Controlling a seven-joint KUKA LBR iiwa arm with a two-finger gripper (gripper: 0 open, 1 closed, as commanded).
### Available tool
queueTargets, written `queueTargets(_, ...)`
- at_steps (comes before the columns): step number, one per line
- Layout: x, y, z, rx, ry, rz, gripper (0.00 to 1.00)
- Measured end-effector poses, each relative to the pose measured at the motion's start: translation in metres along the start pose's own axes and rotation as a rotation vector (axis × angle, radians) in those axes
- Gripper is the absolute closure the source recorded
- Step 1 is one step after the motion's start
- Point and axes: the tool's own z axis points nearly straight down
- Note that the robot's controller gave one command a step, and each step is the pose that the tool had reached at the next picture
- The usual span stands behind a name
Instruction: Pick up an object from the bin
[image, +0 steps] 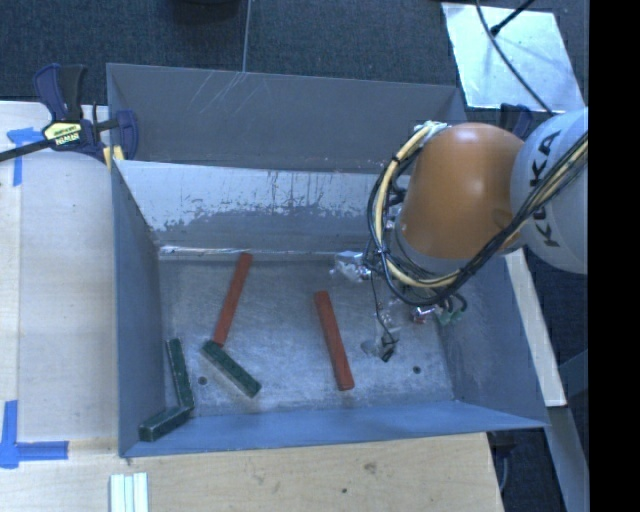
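Observation:
My gripper (384, 346) hangs low in the right half of the bin, under the arm's orange cover. Just to its left a red-orange stick (333, 340) lies flat on the floor, running from upper left to lower right. The two are close, and I cannot tell whether they touch. A second red-orange stick (231, 297) lies further left, slanted the other way. At that stick's lower end sits a short dark green block (232, 368).
A long dark green bar (179, 373) lies along the bin's left wall. Another green piece (165, 422) sits in the front left corner, and the two together form an L. The arm and its cables cover the bin's right side.

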Motion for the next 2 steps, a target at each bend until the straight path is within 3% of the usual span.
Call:
queueTargets(1,-0.054,0.106,0.082,-0.007,0.008,-0.136,0.0)
queueTargets(2,-0.08,0.21,0.068,-0.007,0.003,-0.49,0.0)
